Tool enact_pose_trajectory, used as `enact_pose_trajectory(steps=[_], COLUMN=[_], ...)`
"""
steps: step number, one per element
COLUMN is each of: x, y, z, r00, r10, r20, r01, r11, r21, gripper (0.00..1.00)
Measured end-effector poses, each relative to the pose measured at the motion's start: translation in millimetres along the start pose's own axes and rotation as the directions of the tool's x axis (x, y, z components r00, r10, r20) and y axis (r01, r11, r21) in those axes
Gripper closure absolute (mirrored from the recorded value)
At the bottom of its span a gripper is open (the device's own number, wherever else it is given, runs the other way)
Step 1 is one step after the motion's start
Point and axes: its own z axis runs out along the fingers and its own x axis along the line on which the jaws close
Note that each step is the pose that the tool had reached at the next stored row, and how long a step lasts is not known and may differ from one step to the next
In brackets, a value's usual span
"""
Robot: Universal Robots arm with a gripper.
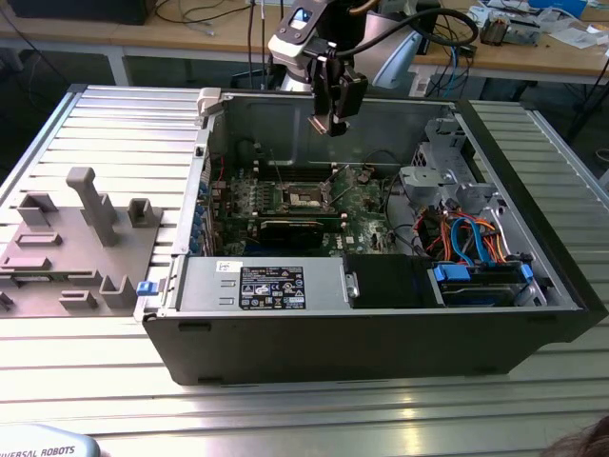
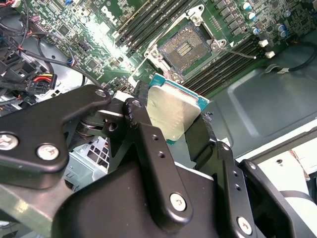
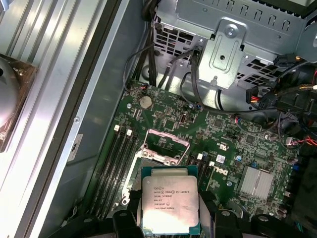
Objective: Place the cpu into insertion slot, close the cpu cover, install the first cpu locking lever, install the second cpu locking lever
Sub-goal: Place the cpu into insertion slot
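My gripper (image 1: 331,122) hangs above the open computer case, over its rear wall, shut on the cpu. In both wrist views the cpu (image 2: 173,111) (image 3: 170,203), a flat square chip with a silver top, sits clamped between the black fingers (image 2: 143,134). It is well above the green motherboard (image 1: 366,205). The insertion slot (image 2: 187,47) (image 1: 306,197) lies open with its dark contact field exposed. The cpu cover (image 3: 167,132), a silvery frame with a square window, stands swung open beside the slot. A thin wire lever (image 2: 241,51) sticks out next to the slot.
A metal drive cage (image 3: 228,44) and bundles of cables (image 1: 466,233) fill the case on the exterior view's right. The power supply (image 1: 271,286) lines the front wall. Long memory slots (image 2: 225,62) flank the socket. A grey fixture block (image 1: 76,238) lies outside the case on the exterior view's left.
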Motion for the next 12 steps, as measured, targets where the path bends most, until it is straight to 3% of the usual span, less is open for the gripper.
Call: enact_pose_trajectory(steps=[12], x=[0.0], y=[0.0], z=[0.0], r00=[1.0000], r10=[0.007], r20=[0.0005], r01=[-0.007], r11=[1.0000], r21=[0.0002], gripper=[0.46])
